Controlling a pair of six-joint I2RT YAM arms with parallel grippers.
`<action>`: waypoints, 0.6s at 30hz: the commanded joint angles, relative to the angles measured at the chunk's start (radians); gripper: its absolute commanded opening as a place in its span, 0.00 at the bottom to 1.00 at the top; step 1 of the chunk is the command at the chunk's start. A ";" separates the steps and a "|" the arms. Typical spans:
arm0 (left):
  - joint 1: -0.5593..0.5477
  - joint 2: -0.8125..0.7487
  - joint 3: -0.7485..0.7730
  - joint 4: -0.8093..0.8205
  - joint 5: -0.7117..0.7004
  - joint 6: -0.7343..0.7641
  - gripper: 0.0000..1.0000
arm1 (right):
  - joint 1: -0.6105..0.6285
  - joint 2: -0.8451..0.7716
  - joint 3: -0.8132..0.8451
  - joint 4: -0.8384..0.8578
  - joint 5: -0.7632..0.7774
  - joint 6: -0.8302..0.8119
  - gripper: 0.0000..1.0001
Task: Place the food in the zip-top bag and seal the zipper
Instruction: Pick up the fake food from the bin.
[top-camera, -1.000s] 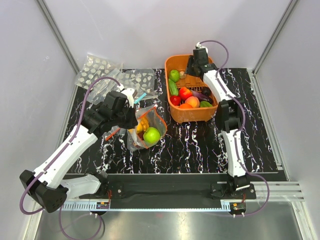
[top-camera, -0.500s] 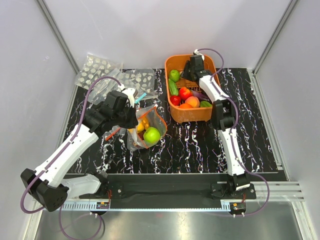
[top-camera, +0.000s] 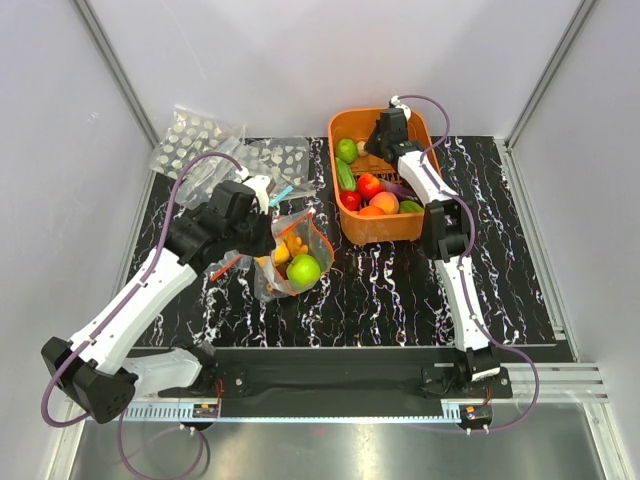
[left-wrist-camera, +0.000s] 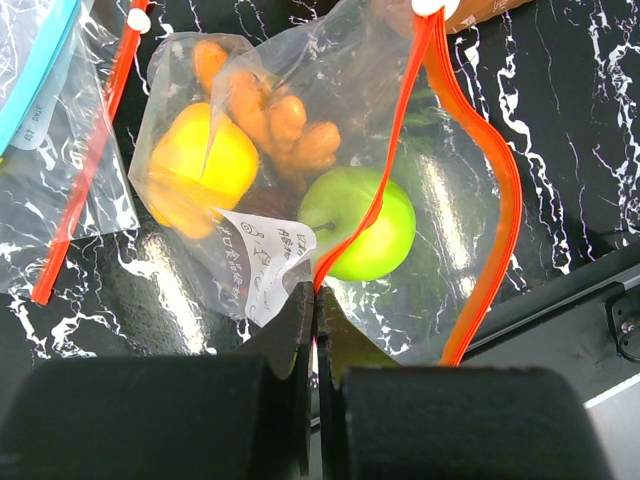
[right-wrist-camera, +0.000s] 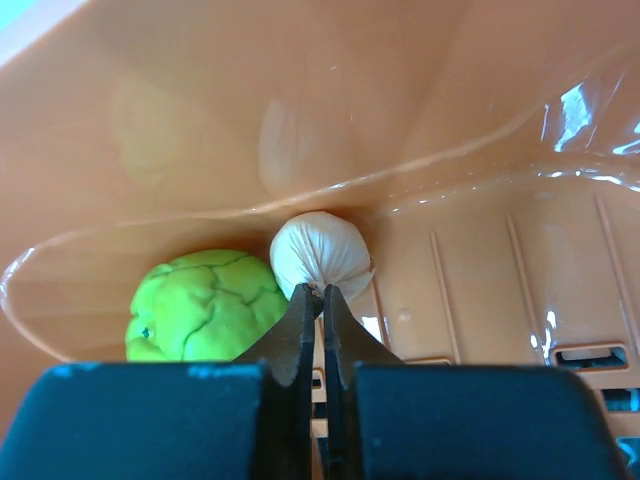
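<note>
**Left arm.** The left tool (left-wrist-camera: 315, 305) is closed, its jaws clamped on the zipper (left-wrist-camera: 492, 200) at the near edge of the mouth of the zip-top bag (top-camera: 272, 283). The bag lies on the tabletop (top-camera: 400, 290), left of centre, with its mouth spread into an open loop. The bag holds a green apple (left-wrist-camera: 365, 222), a yellow pepper (left-wrist-camera: 200, 165) and orange pieces (left-wrist-camera: 280, 115). A white printed label (left-wrist-camera: 262, 255) shows on the bag wall just beside the tool tips.

**Right arm.** The right tool (right-wrist-camera: 322, 292) reaches into the far left corner of the orange basket (top-camera: 345, 125). Its jaws are together, pinching the gathered neck of a white bulb-shaped piece (right-wrist-camera: 320, 250). A lumpy green piece (right-wrist-camera: 205, 305) rests touching the white piece on its left.

**Remaining food.** The basket stands at the far centre of the tabletop. It contains a red tomato (top-camera: 370, 185), a green cucumber (top-camera: 345, 175) and an orange fruit (top-camera: 385, 203).

**Other items.** Spotted bags (top-camera: 200, 140) lie at the far left corner.
</note>
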 joint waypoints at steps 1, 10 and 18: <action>0.007 0.012 -0.005 0.056 -0.008 0.015 0.00 | 0.000 -0.019 0.026 0.059 0.018 -0.017 0.00; 0.006 0.002 -0.005 0.053 0.004 0.008 0.00 | 0.005 -0.371 -0.418 0.232 0.024 -0.085 0.00; 0.009 -0.019 0.004 0.027 -0.011 0.018 0.00 | 0.030 -0.715 -0.857 0.369 0.003 -0.154 0.00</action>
